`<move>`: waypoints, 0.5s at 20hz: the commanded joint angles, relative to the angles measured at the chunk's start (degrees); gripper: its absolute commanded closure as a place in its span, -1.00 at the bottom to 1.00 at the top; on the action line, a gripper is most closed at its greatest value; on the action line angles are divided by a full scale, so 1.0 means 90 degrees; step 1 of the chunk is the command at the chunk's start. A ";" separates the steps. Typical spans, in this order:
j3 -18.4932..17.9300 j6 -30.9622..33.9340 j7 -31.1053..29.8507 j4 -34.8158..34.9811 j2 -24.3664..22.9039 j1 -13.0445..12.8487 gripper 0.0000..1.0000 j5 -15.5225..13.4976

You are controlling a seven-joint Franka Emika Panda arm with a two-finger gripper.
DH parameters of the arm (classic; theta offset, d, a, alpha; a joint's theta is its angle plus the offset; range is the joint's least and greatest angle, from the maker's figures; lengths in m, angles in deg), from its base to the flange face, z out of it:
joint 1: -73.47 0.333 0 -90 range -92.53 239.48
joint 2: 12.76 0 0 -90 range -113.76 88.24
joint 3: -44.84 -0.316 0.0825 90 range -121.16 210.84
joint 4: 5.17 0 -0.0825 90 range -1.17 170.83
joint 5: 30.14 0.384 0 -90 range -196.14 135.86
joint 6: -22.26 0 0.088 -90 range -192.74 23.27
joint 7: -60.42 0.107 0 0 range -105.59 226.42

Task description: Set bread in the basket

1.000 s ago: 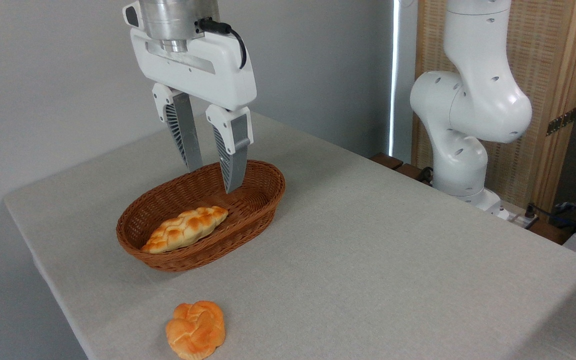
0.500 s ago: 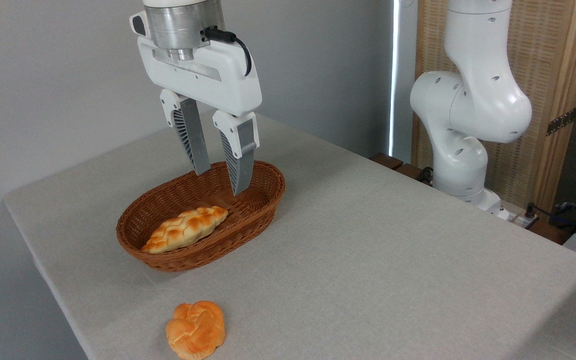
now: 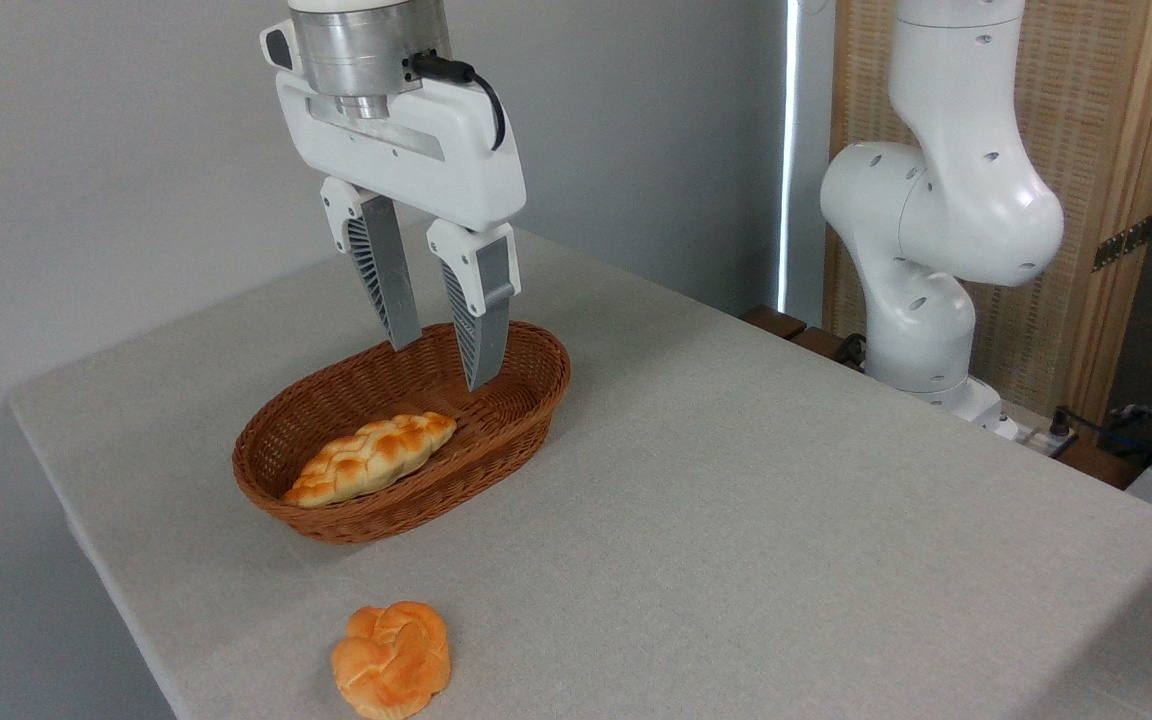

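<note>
1. Table (image 3: 736,520): grey cloth top, runs from the far-left corner to the near-right edge.
2. Basket (image 3: 526,400): oval brown wicker, flared rim, on the table's left half, nearer the far-left edge than the right. Long axis runs near-left to far-right.
3. Bread (image 3: 371,459): long braided loaf, golden w/ browned plaits, pointed ends. Lies inside the basket, in its near-left half, along the basket's length; near tip against the near wall.
4. Gripper (image 3: 441,365): white body, grey ribbed fingers (image 3: 381,280) pointing down, above the basket's far-right end. Jaws spread, nothing between them. Tips well above the rim; not touching the bread, which sits apart to the near-left.
5. Bun (image 3: 392,659): small round orange knot, on the cloth near the table's near-left edge, well apart from the basket.
6. Arm (image 3: 936,210): white jointed column, base at the table's far-right edge.
7. Screen (image 3: 1086,130): wood frame w/ woven panel, behind the arm.
</note>
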 commanded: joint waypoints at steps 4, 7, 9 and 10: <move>-0.0452 0.0085 0.0515 0.0103 -0.0124 -0.0380 -1.00 -0.0006; -0.0481 0.0124 0.0801 0.0103 -0.0124 -0.0370 -1.00 -0.0015; -0.0481 0.0134 0.0801 0.0093 -0.0124 -0.0370 -1.00 -0.0015; -0.0481 0.0134 0.0801 0.0093 -0.0123 -0.0370 -1.00 -0.0015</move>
